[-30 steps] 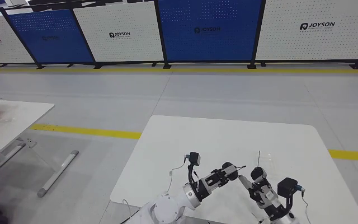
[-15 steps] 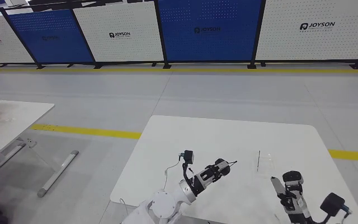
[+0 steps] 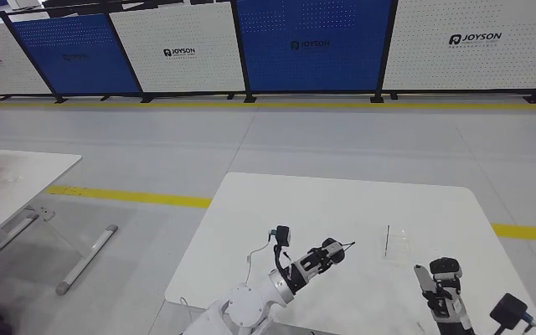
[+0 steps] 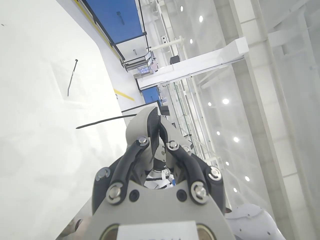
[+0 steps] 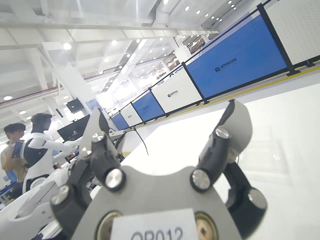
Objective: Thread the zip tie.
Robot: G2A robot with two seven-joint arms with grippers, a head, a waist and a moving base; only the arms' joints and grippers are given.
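A black zip tie [image 4: 105,121] sticks out sideways from my left gripper [image 4: 158,118], which is shut on its one end. In the top view that gripper [image 3: 335,249] hovers over the near middle of the white table [image 3: 335,197], the tie's free tip [image 3: 350,244] pointing right. A second black zip tie [image 3: 387,239] lies flat and straight on the table to the right of it, also seen as a thin strip [image 4: 72,77]. My right gripper [image 3: 431,275] is open and holds nothing, near the table's front right, apart from both ties. Its fingers [image 5: 235,116] stand wide apart.
The white table has bare room at its far half and left side. A second white table [image 3: 33,172] stands off to the left across the floor. Blue and white partition panels [image 3: 314,46] line the back.
My right gripper let go of the zip tie it held upright and drew back to the front right; that tie now lies on the table. My left arm pulled back slightly to the left.
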